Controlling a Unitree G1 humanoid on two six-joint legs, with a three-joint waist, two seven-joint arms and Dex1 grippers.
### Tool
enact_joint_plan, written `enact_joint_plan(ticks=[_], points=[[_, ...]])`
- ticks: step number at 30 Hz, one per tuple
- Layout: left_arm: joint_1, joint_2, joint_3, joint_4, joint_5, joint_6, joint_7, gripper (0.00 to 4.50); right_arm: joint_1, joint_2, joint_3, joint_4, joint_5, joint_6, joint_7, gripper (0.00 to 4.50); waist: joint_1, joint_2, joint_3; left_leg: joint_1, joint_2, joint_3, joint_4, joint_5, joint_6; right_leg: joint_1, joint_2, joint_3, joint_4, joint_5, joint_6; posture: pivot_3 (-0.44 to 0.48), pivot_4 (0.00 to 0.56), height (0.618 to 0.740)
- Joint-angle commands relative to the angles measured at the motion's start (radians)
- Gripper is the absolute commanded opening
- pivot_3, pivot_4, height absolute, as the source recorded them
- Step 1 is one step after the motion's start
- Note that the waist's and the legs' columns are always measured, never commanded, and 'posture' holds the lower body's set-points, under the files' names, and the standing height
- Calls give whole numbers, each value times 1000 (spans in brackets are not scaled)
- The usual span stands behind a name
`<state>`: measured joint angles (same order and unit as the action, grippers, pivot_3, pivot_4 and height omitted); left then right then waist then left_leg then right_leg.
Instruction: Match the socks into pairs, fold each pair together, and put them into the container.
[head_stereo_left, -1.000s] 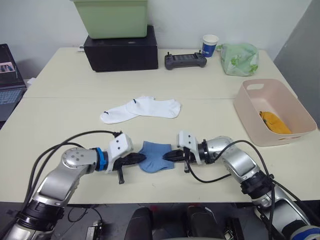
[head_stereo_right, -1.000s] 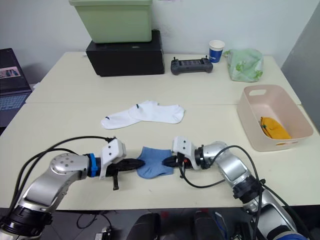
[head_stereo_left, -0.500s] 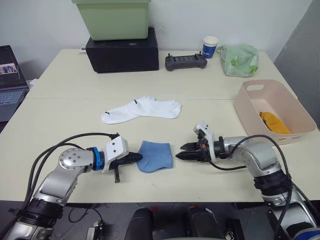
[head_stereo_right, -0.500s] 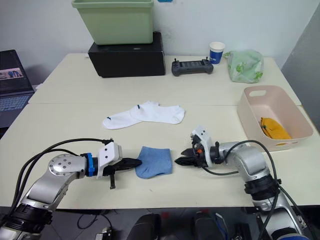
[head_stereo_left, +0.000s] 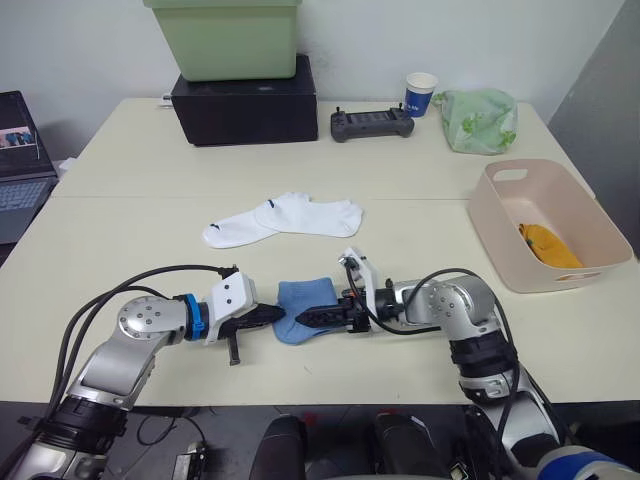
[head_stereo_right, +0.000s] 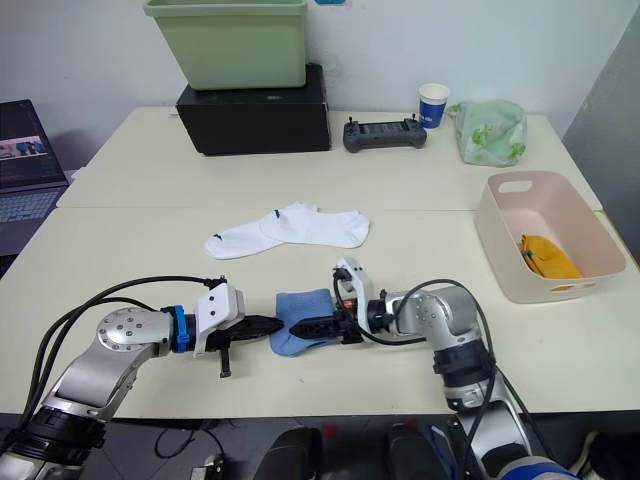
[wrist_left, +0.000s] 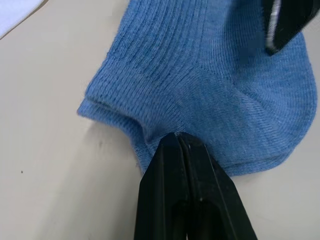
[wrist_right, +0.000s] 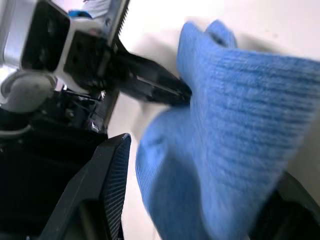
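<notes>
The light blue socks (head_stereo_left: 315, 297) lie bunched near the table's front edge, and their layered edge shows in the left wrist view (wrist_left: 215, 75). My left gripper (head_stereo_left: 275, 316) is shut on their left edge (wrist_left: 178, 136). From the right, my right gripper (head_stereo_left: 303, 318) reaches in low, open, with the blue fabric (wrist_right: 240, 100) between its spread fingers (wrist_right: 110, 190). Two white socks (head_stereo_left: 285, 217) lie overlapping at mid-table. The pale pink container (head_stereo_left: 490, 235) stands at the right with an orange sock (head_stereo_left: 548, 245) inside.
A black box (head_stereo_left: 243, 100) with a light green bin (head_stereo_left: 222, 35) on top stands at the back. Beside it are a controller (head_stereo_left: 371, 122), a paper cup (head_stereo_left: 421, 92) and a green bag (head_stereo_left: 478, 118). A laptop (head_stereo_left: 18, 165) sits at the far left.
My right gripper let go of the blue socks, drew back right, then came in again with fingers apart around them. The socks are more bunched. The left gripper stayed put.
</notes>
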<state>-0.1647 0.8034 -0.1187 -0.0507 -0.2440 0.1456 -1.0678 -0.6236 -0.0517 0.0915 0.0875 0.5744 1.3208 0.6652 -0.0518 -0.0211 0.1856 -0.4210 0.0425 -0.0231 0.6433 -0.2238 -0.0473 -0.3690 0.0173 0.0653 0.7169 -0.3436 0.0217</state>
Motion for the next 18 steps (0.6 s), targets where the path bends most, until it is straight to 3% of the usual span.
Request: enact_joint_plan(ticks=[1, 4, 11, 14, 18], points=[[34, 9, -2, 9, 29, 35, 11, 0, -20, 1, -36, 18, 23, -9, -12, 3040, 0, 0, 0, 0, 0, 0, 0, 0, 0, 0, 0, 0, 0, 0, 0, 0, 150, 740], [50, 14, 7, -2, 24, 36, 10, 0, -15, -17, -16, 15, 17, -19, -6, 2488, -3, 0, 0, 0, 0, 0, -1, 0, 0, -1, 0, 0, 0, 0, 0, 0, 150, 740], [42, 2, 62, -46, -57, 100, 1, 0, -3, -53, 4, -34, 27, -43, 14, 37, -6, 0, 0, 0, 1, 0, -1, 0, 0, -1, 0, 0, 0, 0, 0, 0, 150, 740], [26, 7, 124, -99, -158, 190, -6, 0, 0, -78, -19, -81, 35, -56, 16, 14, -6, 0, 0, -2, 1, 0, -1, 0, 0, -3, 1, 0, 0, 0, 0, 0, 150, 740], [-38, 41, 227, -223, -354, 386, -16, 898, -34, -186, -121, -215, 70, -66, 19, 0, 0, 0, 1, -7, 1, -1, 0, 0, 0, -6, 0, -2, -1, 0, 0, 0, 150, 740]])
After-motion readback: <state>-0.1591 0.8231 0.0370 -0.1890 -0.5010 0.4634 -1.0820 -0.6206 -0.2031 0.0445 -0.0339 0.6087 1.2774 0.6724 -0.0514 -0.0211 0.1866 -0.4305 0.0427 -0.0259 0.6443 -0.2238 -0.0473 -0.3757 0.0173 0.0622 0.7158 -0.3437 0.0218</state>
